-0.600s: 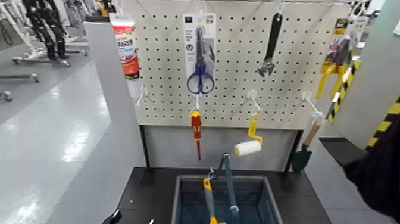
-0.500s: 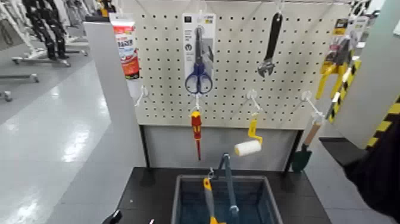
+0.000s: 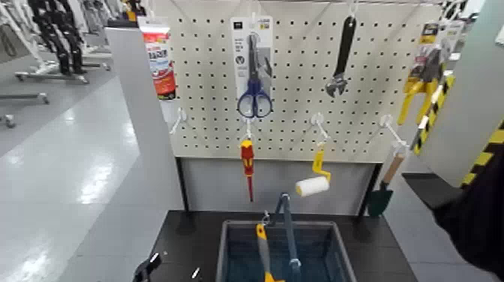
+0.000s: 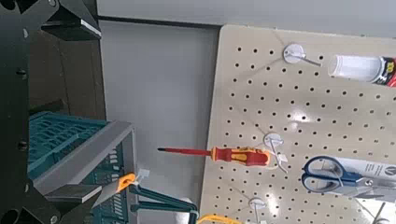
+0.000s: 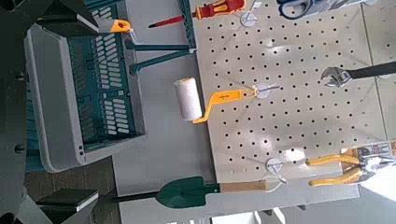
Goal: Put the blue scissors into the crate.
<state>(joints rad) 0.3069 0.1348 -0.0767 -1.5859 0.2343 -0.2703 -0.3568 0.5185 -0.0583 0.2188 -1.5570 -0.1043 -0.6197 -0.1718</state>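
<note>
The blue scissors hang on their white card from the pegboard, top centre; they also show in the left wrist view and at the edge of the right wrist view. The grey-blue crate stands on the black table below, its arched handle up; it shows too in the left wrist view and the right wrist view. My left gripper is low, left of the crate, open and empty, far below the scissors. My right gripper is open and empty, facing the crate and board.
A red-and-yellow screwdriver hangs just under the scissors, beside a yellow paint roller. A wrench, yellow pliers, a trowel and a tube also hang there. An orange-handled tool lies in the crate.
My left gripper's fingertips have risen a little into the head view at the bottom left. The scissors card sways slightly on its hook.
</note>
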